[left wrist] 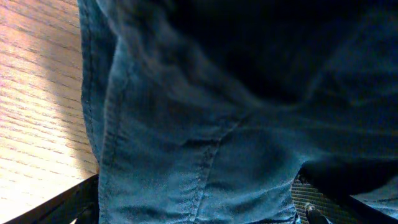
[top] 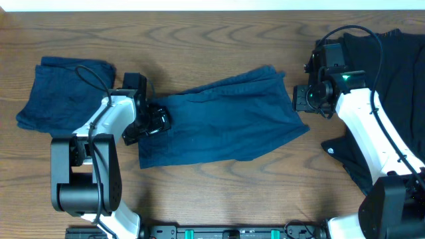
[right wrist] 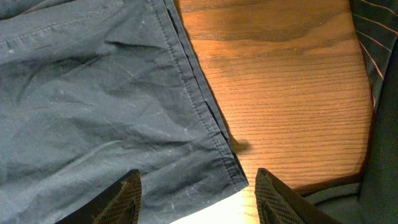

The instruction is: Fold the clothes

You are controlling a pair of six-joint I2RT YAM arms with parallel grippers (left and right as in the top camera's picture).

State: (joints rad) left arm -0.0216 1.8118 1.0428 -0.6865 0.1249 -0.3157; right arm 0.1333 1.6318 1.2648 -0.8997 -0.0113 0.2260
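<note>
Filling left gripper: blue shorts

My left tool rests on the left edge of the blue shorts; my right tool sits just off their right corner.

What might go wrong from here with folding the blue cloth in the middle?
The open right gripper sits at the very hem corner of the wrinkled dark blue fabric garment, so it may catch only the edge and slip. The black clothing pile beside that arm could snag.
</note>
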